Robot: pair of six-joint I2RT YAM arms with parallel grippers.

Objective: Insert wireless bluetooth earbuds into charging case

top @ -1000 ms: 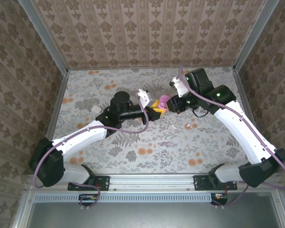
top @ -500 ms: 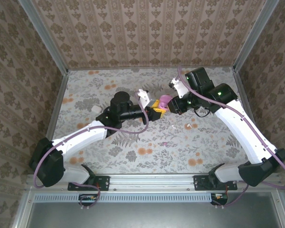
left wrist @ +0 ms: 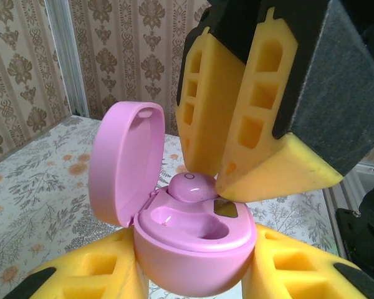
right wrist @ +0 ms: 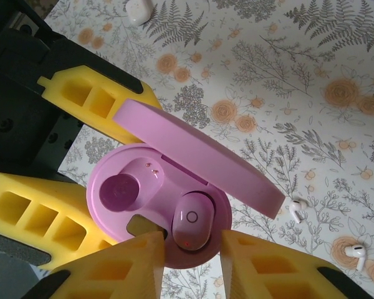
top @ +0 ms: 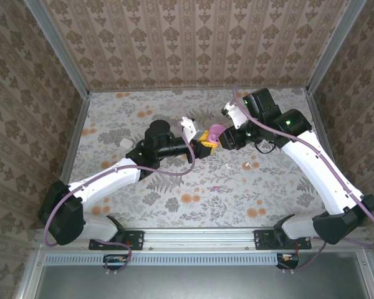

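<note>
My left gripper (top: 205, 142) (left wrist: 193, 277) is shut on the base of the pink charging case (top: 213, 132) (left wrist: 193, 249) (right wrist: 112, 165), held above the table with its lid open. A pale pink earbud (left wrist: 190, 185) (right wrist: 193, 221) sits in one socket. The other socket (right wrist: 118, 190) is empty. My right gripper (top: 222, 139) (right wrist: 192, 252) hangs over the case, open, one yellow finger (left wrist: 262, 112) on each side of the seated earbud with a narrow gap. Two white earbuds (right wrist: 297, 210) (right wrist: 355, 254) lie on the floral table below.
The white earbuds (top: 228, 167) (top: 247, 164) lie right of centre on the table. A small pink piece (top: 217, 188) sits nearer the front. A small white object (top: 123, 142) (right wrist: 139, 9) lies left of the left arm. Patterned walls close in three sides.
The right gripper's fingers have parted slightly from the pink earbud, leaving it in the case. Both arms have barely moved.
</note>
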